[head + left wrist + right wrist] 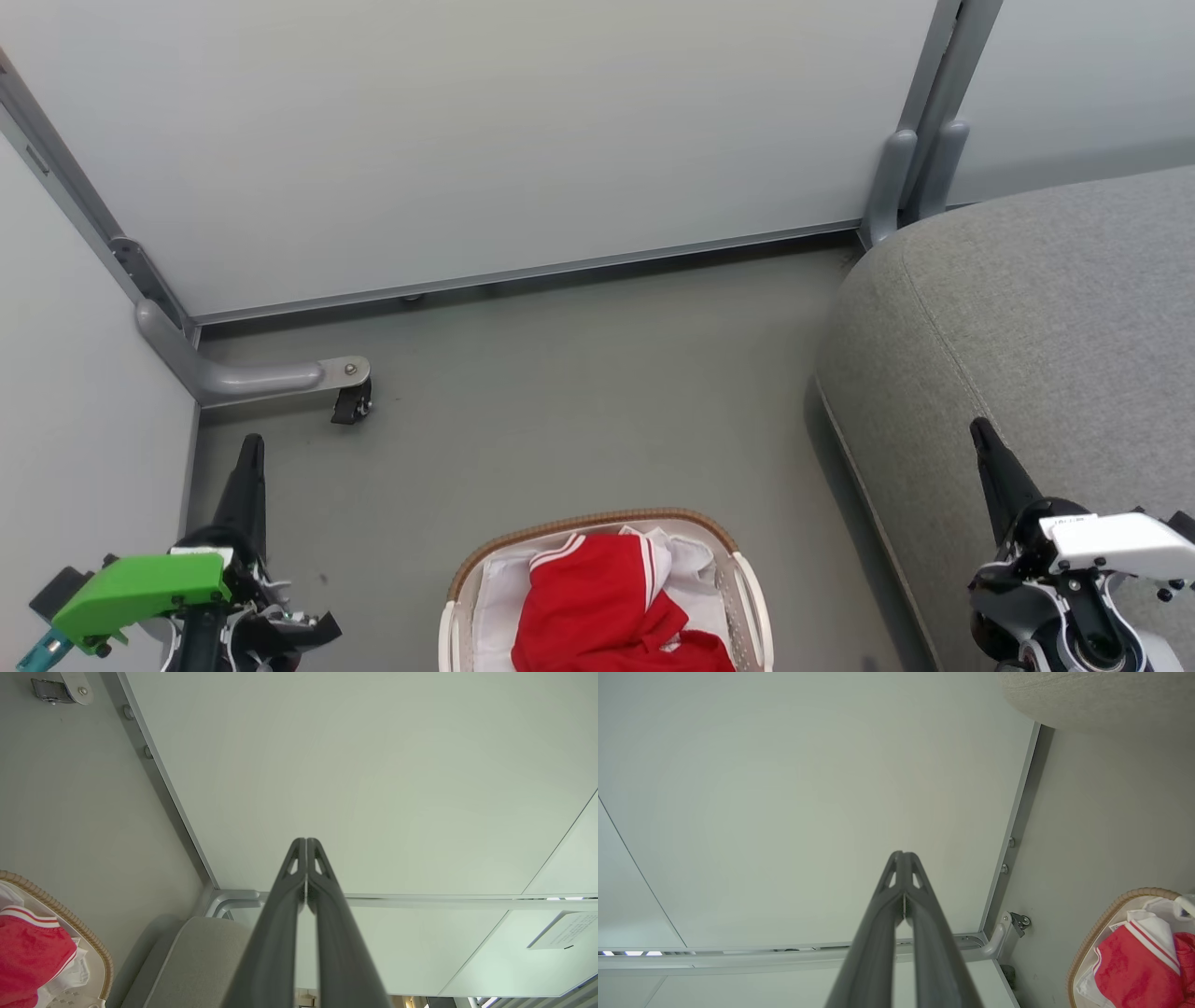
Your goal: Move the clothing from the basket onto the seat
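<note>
Step in hand: pre-grasp, judging by the layout, and nothing is being carried yet. The left gripper (306, 841) is sitting with its fingers pressed together and empty, and the right gripper (902, 854) likewise. Both are pointing toward the pale partition wall (523, 131), away from the load.

The bright red soft garments with white stripe trim (597, 607) are lying heaped in the middle of the oval off-white perforated plastic basket with the brown woven rim (597, 519). White liner cloth (495, 597) is showing along the basket's left side and far rim. The basket is standing on the grey floor (560, 392), well apart from the floor's wall edge and just beside the large grey woven-fabric sofa (1036, 317) on the right.

The heap is crumpled. Its striped edge is facing the basket's far-left rim and running roughly left to right. I can't tell the long axis, as the near end is getting cut off.

Next move, I'm guessing: open one gripper, tilt down into the basket, pinch red fabric only and not the liner, lift clear of the rim, and swing right onto the sofa.
</note>
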You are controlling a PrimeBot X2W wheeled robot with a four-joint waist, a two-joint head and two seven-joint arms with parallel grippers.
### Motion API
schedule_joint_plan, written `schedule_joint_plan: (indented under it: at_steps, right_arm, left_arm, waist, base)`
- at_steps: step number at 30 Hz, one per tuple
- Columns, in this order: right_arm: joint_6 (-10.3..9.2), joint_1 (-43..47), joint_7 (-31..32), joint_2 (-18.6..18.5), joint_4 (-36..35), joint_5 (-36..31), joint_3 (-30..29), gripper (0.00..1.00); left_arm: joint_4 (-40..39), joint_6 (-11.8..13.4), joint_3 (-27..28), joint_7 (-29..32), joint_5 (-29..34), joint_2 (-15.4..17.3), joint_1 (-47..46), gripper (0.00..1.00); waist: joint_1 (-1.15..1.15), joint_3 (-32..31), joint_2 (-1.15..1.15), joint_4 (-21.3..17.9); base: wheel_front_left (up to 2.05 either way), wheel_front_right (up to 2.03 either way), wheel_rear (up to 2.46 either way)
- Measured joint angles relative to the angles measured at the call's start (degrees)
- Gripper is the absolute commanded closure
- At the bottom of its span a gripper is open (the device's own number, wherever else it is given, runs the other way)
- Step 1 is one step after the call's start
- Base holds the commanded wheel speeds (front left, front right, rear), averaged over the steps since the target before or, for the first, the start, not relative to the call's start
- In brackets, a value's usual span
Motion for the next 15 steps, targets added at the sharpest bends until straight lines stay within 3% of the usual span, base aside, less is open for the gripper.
schedule_joint_plan:
  at_steps: [1,2,3,15]
  right_arm:
    - [0.00,0.09,0.00,0.08,0.22,-0.02,0.01,0.00]
    - [-0.01,0.31,0.00,0.19,0.59,-0.02,0.03,1.00]
    - [-0.01,0.79,0.00,0.38,1.12,-0.02,0.10,0.00]
    - [-0.02,2.30,-2.47,0.98,2.97,-2.10,1.32,0.00]
  left_arm:
    - [0.21,0.01,-0.02,-0.01,0.00,-0.03,0.05,0.00]
    - [0.66,0.01,-0.04,-0.04,0.00,-0.09,0.21,1.00]
    - [1.20,0.01,-0.10,-0.05,0.00,-0.18,0.60,0.00]
    - [2.33,0.09,-3.11,-2.61,0.38,-0.43,2.55,0.00]
  waist:
    - [0.00,0.00,0.00,0.00]
    - [0.00,0.00,0.00,0.00]
    - [0.00,0.00,0.00,0.00]
    - [0.00,-0.02,0.00,0.02]
  base:
    - [0.00,0.00,0.00]
    - [0.00,0.00,0.00]
    - [0.00,0.00,0.00]
    - [0.00,0.00,0.00]
